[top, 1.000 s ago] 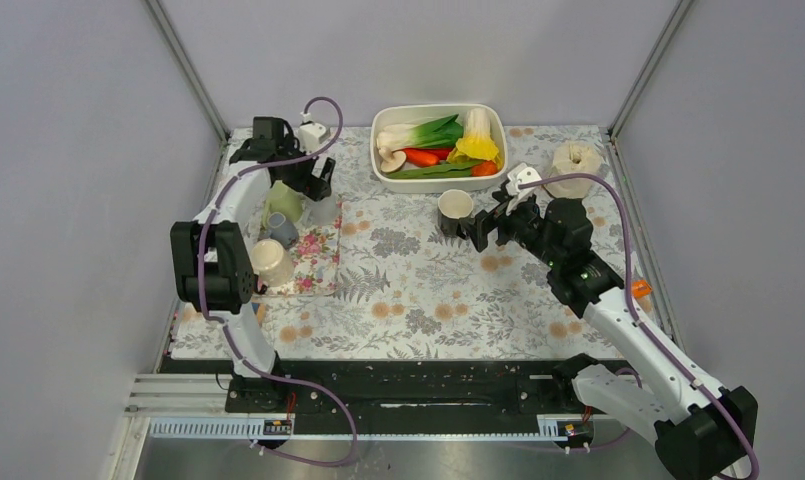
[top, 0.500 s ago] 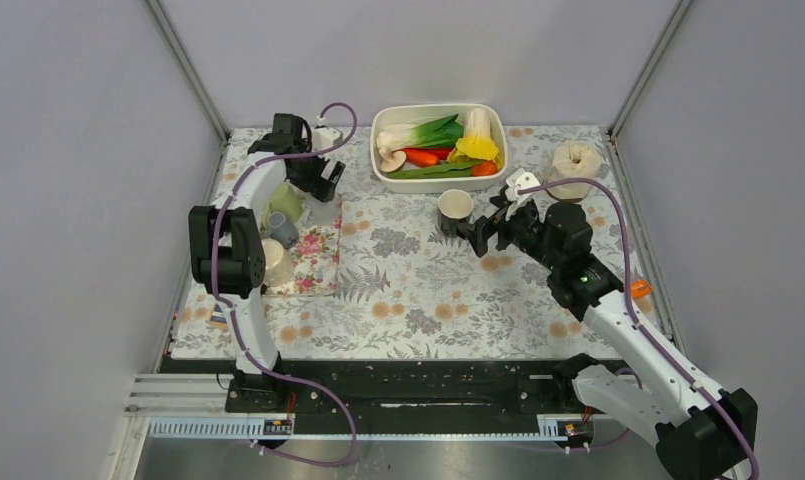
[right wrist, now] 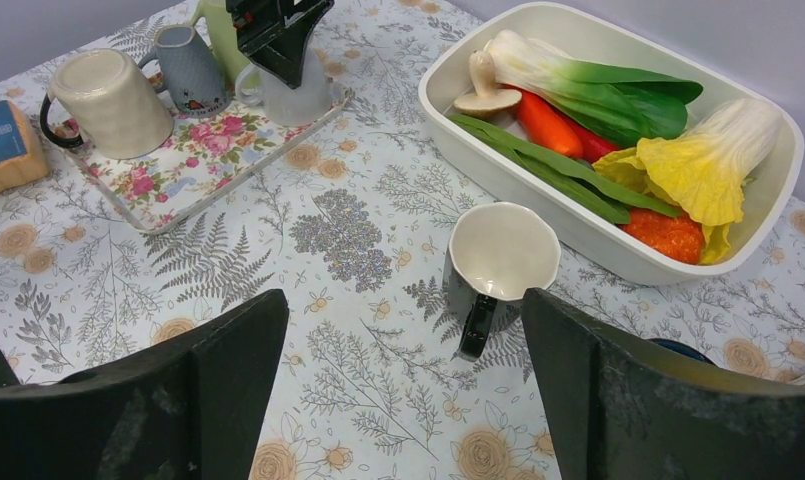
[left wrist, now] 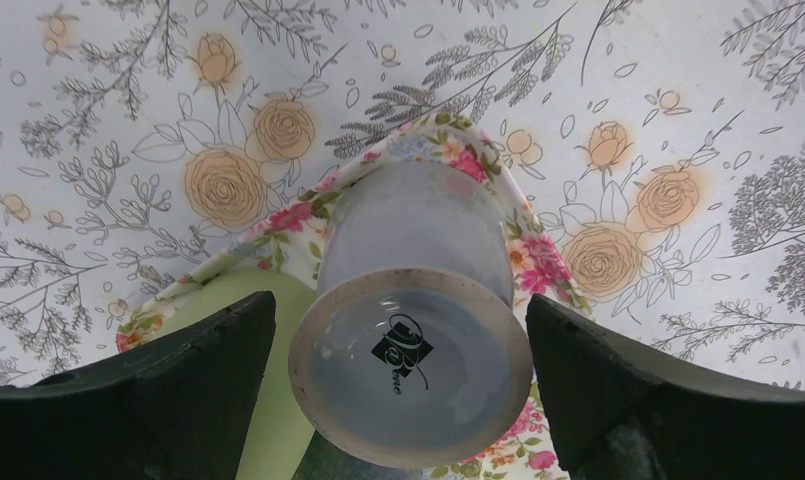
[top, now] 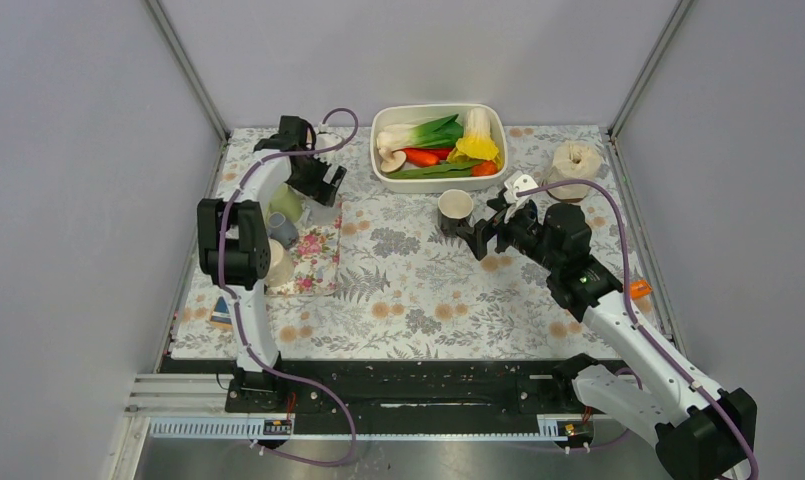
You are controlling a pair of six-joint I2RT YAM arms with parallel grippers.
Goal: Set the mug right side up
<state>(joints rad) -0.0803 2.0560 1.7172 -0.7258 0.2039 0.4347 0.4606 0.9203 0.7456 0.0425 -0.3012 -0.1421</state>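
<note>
The right gripper (right wrist: 398, 335) is hanging spread wide, gripping nothing. The dark mug (right wrist: 500, 252) is standing upright just ahead of its fingers, apart from them, just beside the white dish (right wrist: 578, 238). Bare tablecloth (right wrist: 308, 400) is lying open nearer the arm. The left gripper (left wrist: 396, 330), also spread, is straddling an upside-down cup (left wrist: 413, 375) at the corner of the floral tray (left wrist: 543, 250).

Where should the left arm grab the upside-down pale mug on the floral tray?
Across its side wall just under the upturned base, coming down from above at a tilt: the mug stands rim-down, and the open jaws straddle it. Mind the green cup close beside.
</note>
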